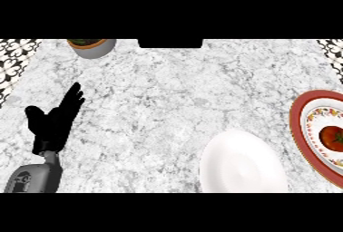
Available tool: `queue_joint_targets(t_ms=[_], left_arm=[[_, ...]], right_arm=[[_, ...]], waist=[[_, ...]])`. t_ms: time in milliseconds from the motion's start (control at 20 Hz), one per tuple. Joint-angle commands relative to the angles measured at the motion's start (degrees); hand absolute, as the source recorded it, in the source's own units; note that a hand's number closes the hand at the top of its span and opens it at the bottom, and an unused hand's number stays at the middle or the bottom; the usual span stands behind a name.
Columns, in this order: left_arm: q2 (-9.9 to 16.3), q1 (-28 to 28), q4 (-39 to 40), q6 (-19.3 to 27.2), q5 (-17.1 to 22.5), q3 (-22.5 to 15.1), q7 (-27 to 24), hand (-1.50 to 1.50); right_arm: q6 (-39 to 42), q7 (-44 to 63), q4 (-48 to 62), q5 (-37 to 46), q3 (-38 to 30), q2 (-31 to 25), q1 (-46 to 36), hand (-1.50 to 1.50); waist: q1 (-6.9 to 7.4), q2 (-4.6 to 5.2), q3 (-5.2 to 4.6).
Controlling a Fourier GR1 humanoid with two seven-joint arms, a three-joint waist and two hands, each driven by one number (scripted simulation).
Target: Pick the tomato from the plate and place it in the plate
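Note:
A red tomato [331,136] lies in a red-rimmed patterned plate [299,118] at the right edge of the head view, partly cut off by the frame. A plain white plate [242,164] sits to its left, near the counter's front edge. My left hand [56,121] is at the left side, fingers straight and pointing up and away, holding nothing and far from both plates. My right hand does not show.
A grey pot with a plant [92,46] stands at the back left of the marble counter [167,95]. A dark rectangular object [170,43] sits at the back centre. Patterned floor tiles [13,63] show beyond the counter's left and right sides.

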Motion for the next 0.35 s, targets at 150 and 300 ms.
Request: queue_joint_targets(t_ms=[150, 300], left_arm=[[-0.5, -1.5, 0.9, 0.7, -1.1, -0.6, 0.0, 0.00], [0.6, -0.2, 1.3, -0.9, 0.1, 0.4, -0.7, 0.00]], right_arm=[[10.4, -10.3, 4.8, 0.7, 1.8, -3.5, -0.5, -1.50], [8.9, -12.1, 5.8, 1.5, 2.8, -3.8, 0.4, -1.50]], waist=[[0.22, 0.18, 0.10], [0.48, 0.10, 0.10]])
